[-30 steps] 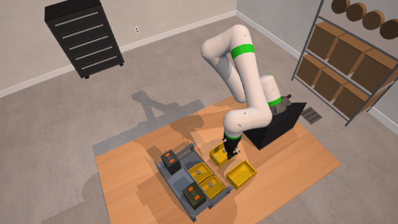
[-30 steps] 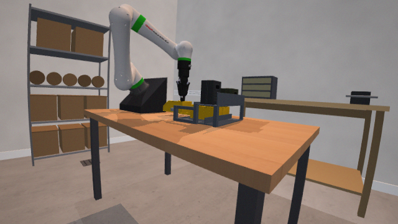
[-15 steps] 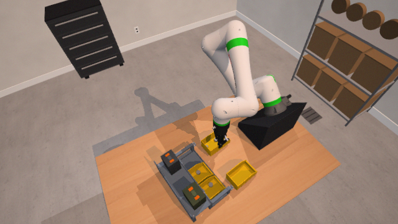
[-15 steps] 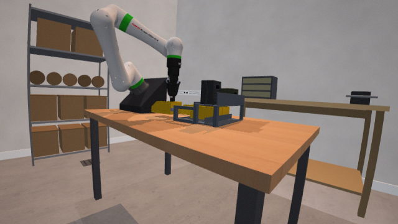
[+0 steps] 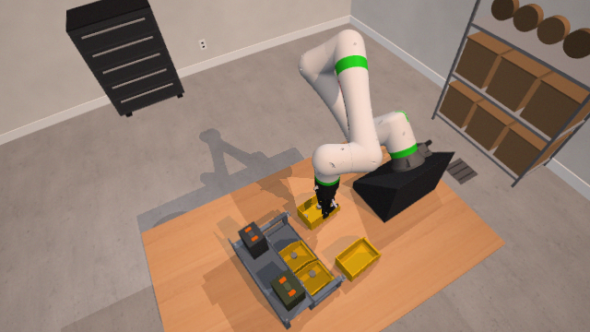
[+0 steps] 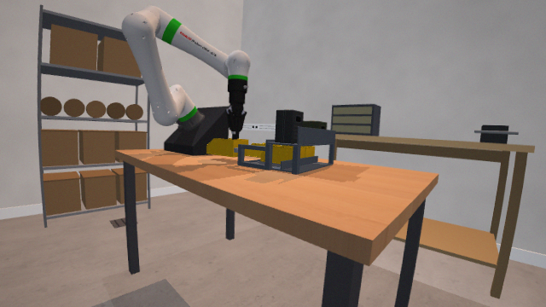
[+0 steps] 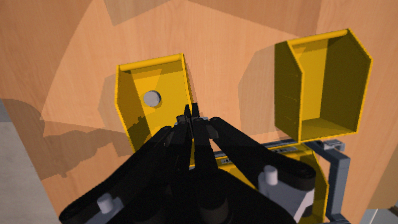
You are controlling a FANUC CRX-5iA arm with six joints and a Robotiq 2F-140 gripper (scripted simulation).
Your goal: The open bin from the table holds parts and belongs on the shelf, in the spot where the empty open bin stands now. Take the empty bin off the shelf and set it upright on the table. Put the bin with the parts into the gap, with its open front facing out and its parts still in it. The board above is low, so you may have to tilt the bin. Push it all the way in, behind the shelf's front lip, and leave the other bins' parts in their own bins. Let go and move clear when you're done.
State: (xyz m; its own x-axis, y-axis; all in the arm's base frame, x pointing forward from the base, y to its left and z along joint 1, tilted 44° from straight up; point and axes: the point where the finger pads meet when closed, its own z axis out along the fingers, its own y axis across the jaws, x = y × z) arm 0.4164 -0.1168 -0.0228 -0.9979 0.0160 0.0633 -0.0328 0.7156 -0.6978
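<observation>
My gripper [image 5: 325, 215] [image 6: 235, 136] [image 7: 193, 111] is shut on one side wall of the yellow parts bin [image 5: 312, 224] [image 6: 218, 147] [image 7: 171, 82], a fingertip on each side of the wall. The bin is upright and low over the table; whether it touches is unclear. A round grey part [image 7: 152, 98] lies inside. The empty yellow bin [image 5: 358, 259] [image 7: 325, 85] stands upright on the table, apart from it. The grey shelf [image 5: 282, 236] [image 6: 316, 136] [image 7: 340, 172] has an open gap at one end, beside two yellow bins with grey parts.
A black case [image 5: 253, 240] [image 6: 289, 125] and a dark green case [image 5: 288, 290] stand on top of the shelf. The black robot base [image 5: 401, 194] [image 6: 205, 132] stands at the table's [image 5: 442, 235] [image 6: 273, 192] back edge.
</observation>
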